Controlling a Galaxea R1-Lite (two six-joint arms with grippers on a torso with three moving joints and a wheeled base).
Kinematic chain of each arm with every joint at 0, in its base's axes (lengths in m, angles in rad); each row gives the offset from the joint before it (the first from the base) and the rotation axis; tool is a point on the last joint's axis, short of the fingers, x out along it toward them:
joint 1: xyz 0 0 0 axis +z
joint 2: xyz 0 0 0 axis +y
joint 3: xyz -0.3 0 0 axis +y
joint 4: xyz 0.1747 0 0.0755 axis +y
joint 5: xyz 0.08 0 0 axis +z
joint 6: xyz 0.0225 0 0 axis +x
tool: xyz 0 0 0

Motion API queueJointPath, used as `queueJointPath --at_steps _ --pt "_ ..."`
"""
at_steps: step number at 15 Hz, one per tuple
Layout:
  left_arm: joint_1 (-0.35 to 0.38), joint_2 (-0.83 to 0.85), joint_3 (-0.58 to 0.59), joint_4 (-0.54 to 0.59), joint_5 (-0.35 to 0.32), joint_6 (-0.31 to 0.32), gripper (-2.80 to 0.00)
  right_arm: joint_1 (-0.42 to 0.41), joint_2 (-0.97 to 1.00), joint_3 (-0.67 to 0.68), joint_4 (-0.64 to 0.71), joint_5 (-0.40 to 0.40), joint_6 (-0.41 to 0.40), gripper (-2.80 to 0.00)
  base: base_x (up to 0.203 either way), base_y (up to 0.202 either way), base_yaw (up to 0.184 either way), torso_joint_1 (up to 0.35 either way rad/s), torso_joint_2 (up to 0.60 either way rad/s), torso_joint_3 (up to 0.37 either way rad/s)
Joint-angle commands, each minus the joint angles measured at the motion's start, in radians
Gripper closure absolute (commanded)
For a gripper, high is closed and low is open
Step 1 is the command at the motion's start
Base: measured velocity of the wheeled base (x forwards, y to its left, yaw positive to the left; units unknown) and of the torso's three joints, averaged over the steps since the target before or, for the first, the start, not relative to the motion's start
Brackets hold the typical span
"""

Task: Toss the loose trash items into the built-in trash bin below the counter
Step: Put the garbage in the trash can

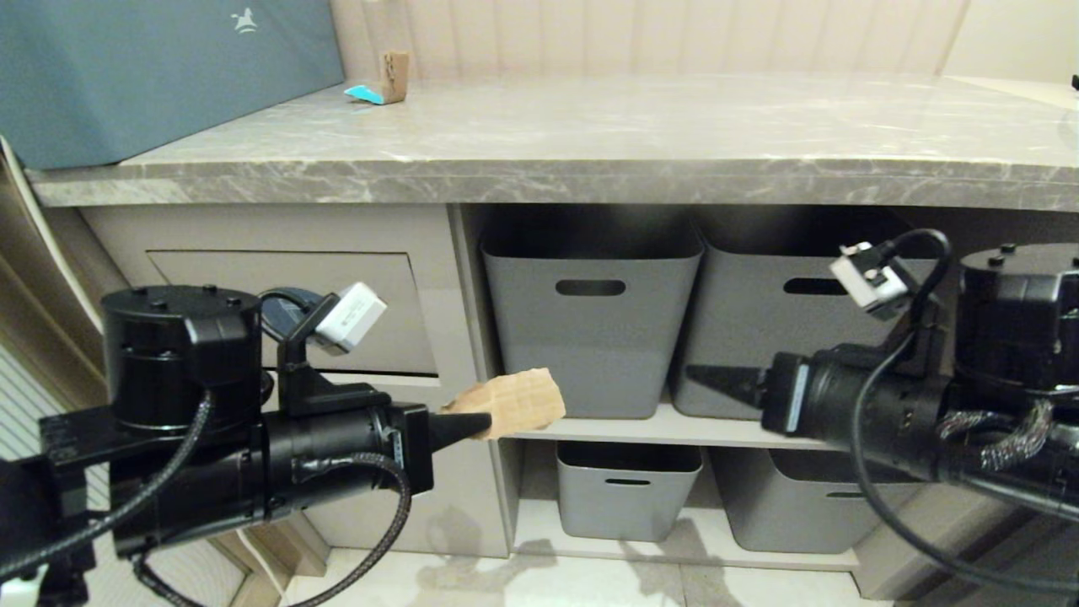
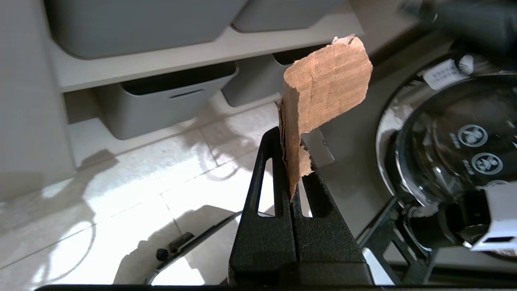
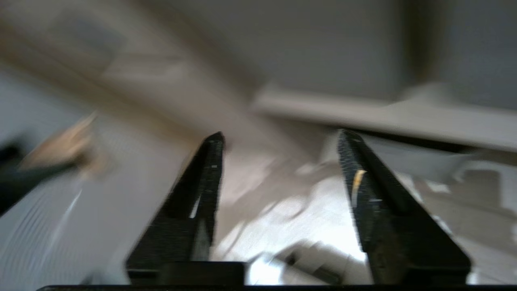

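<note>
Left tool [image 1: 472, 424] pinches a cardboard scrap [image 1: 516, 401] just right of the bin flap [image 1: 291, 310], ready for dropping; right tool [image 3: 278, 161] gapes empty.

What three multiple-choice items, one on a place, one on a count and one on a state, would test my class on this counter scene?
1. Where does the turquoise scrap lie?
A. on the counter, beside an upright brown scrap
B. in a grey basket
C. on the floor

2. How many grey baskets show under the counter?
A. two
B. four
C. six

3. How is the left claw?
A. wide open, empty
B. shut on the cardboard piece
C. out of view

Key: 1 A, both scraps sit near the teal-blue box. 2 B, two on each shelf level. 3 B, its fingers pinch the cardboard's lower edge, while the right claw stands open and empty.
</note>
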Motion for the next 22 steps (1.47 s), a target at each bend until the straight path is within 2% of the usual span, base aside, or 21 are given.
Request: queueJointPath --at_steps 1,3,5,7,9,10,11,13,14,16,19,22 --pt "0.009 -0.024 0.007 -0.003 0.007 -0.002 0.00 -0.164 -0.073 0.022 -0.002 -0.013 0.001 0.00 0.000 0.000 0.000 0.000 0.00 0.000" --pt "0.017 -0.029 0.000 -0.007 0.022 -0.002 0.00 -0.327 -0.198 0.117 0.001 -0.046 -0.004 0.00 0.000 0.000 0.000 0.000 0.00 0.000" --pt "0.057 -0.047 0.008 -0.008 0.021 -0.007 0.00 -0.430 -0.326 0.302 -0.001 -0.083 -0.040 0.00 0.000 0.000 0.000 0.000 0.00 0.000" --pt "0.079 -0.053 0.011 -0.037 0.024 -0.001 0.00 -0.498 -0.475 0.487 -0.001 -0.134 -0.157 0.00 0.000 0.000 0.000 0.000 0.00 0.000" --pt "0.099 -0.066 0.080 -0.119 0.076 -0.001 0.00 -0.526 -0.646 0.667 0.010 -0.161 -0.272 0.00 0.000 0.000 0.000 0.000 0.00 0.000" --pt "0.147 -0.082 0.124 -0.153 0.100 -0.001 0.00 -0.536 -0.728 0.726 0.052 -0.174 -0.316 0.00 0.000 0.000 0.000 0.000 0.00 0.000" --pt "0.208 -0.095 0.158 -0.168 0.110 0.001 0.00 -0.542 -0.806 0.743 0.116 -0.195 -0.344 0.00 0.000 0.000 0.000 0.000 0.00 0.000" --pt "0.390 -0.118 0.215 -0.179 0.119 0.010 0.00 -0.552 -0.944 0.710 0.392 -0.233 -0.380 0.00 0.000 0.000 0.000 0.000 0.00 0.000" --pt "0.480 -0.135 0.247 -0.182 0.120 0.018 0.00 -0.555 -0.984 0.686 0.486 -0.245 -0.404 0.00 0.000 0.000 0.000 0.000 0.00 0.000" --pt "0.614 -0.212 0.326 -0.186 0.113 0.047 0.00 -0.557 -1.078 0.671 0.501 -0.259 -0.489 0.00 0.000 0.000 0.000 0.000 0.00 0.000" --pt "0.676 -0.232 0.387 -0.197 0.108 0.134 0.00 -0.552 -1.294 0.668 0.497 -0.257 -0.634 0.00 0.000 0.000 0.000 0.000 0.00 0.000" --pt "0.686 -0.137 0.387 -0.288 0.108 0.147 0.00 -0.549 -1.444 0.681 0.495 -0.190 -0.684 0.00 0.000 0.000 0.000 0.000 0.00 0.000"
